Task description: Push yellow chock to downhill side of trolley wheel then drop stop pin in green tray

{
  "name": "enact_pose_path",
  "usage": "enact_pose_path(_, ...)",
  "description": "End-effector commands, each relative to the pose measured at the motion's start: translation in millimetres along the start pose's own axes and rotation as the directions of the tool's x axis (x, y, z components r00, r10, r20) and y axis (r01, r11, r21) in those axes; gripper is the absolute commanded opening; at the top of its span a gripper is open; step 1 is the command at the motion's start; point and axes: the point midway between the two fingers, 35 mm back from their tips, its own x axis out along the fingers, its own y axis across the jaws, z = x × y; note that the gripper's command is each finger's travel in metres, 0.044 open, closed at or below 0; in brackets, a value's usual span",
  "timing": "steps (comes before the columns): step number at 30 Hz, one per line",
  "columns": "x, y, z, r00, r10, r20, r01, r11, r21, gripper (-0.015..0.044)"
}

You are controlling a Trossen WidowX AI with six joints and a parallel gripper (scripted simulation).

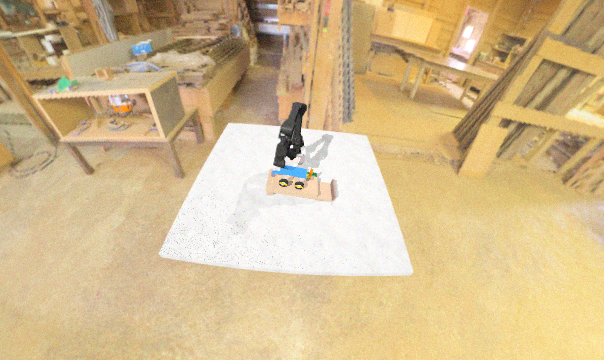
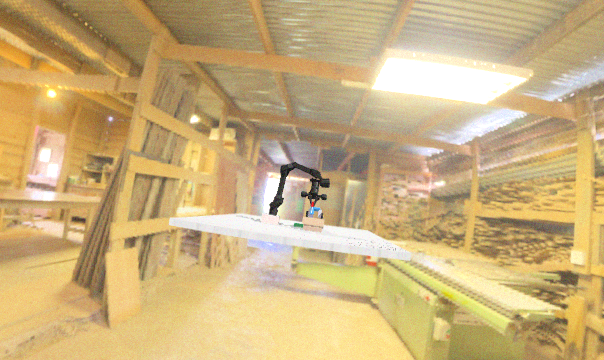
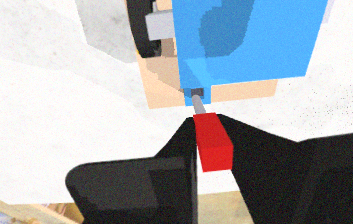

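Red head of the pin (image 3: 212, 141) sat clamped between the black fingers of the gripper (image 3: 213, 131), its grey shaft reaching to the blue trolley (image 3: 247, 40) on the wooden ramp (image 1: 318, 191).

One trolley (image 3: 242, 40), one ramp (image 1: 302, 189), one stop pin (image 3: 212, 141), two visible wheels (image 1: 283, 183).

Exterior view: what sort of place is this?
Likely a woodworking shop or timber shed: stacked wooden planks along the wall, a pale green sawing machine, exposed timber roof beams under corrugated metal.
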Motion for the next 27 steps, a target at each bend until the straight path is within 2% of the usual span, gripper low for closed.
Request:
enact_pose_path(1, -4.8, -0.5, -2.4, 1.000, -0.008, -0.007, 0.008, 1.000, 0.007, 0.0000)
enact_pose_path(14, -8.9, -1.0, -5.2, 1.000, -0.008, -0.007, 0.008, 1.000, 0.007, 0.0000)
enact_pose_path(27, -4.9, 0.1, -26.4, 1.000, -0.008, -0.009, 0.008, 1.000, 0.007, 0.0000)
